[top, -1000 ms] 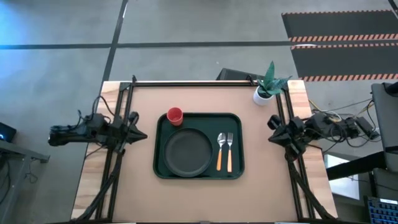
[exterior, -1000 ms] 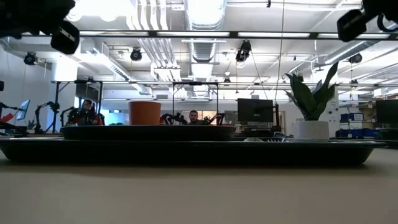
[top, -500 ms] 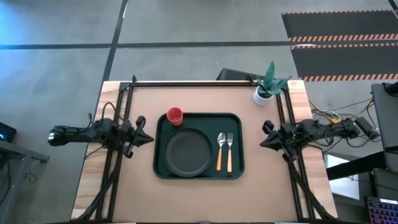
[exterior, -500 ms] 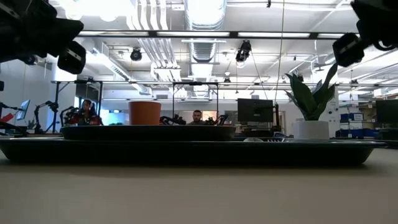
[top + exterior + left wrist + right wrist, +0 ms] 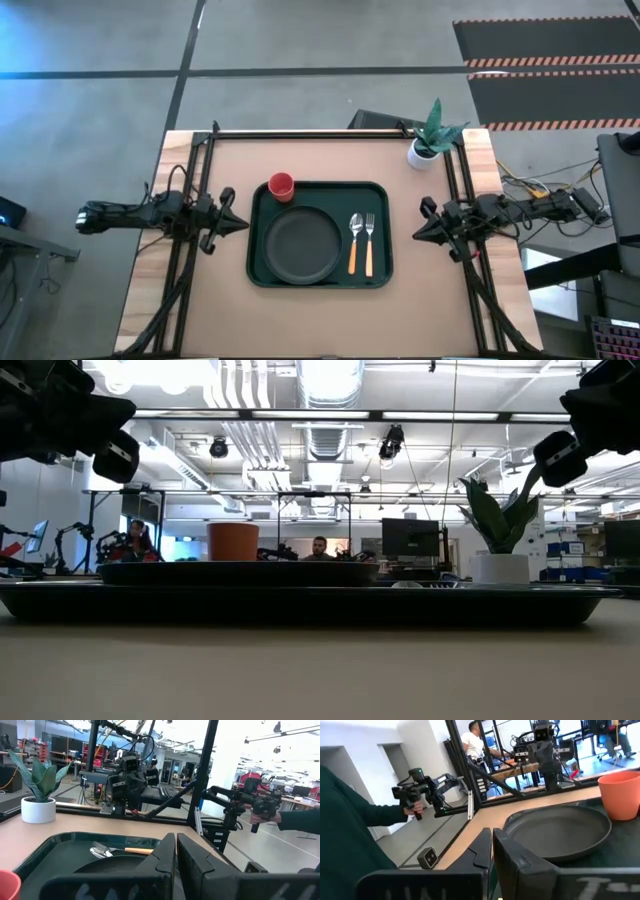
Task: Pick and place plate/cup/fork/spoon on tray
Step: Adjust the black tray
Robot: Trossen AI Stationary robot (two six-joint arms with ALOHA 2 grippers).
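The dark green tray [image 5: 262,268] lies in the middle of the table. On it rest the round dark plate [image 5: 302,243], the spoon [image 5: 353,242] and the fork [image 5: 368,243], side by side with orange handles toward the near edge, and the red cup [image 5: 282,186] at the tray's far left corner. My left gripper [image 5: 240,223] hovers shut and empty left of the tray, pointing at it. My right gripper [image 5: 418,230] hovers shut and empty right of the tray, pointing at it.
A white pot with a green plant [image 5: 427,147] stands at the table's far right corner. Dark frame rails [image 5: 185,270] run along both table sides. In the room beyond, a person's hand holds a hand-held gripper [image 5: 255,807].
Both arms have come down and moved slightly inward toward the tray, the left one rightward, the right one leftward. The things on the tray have not moved.
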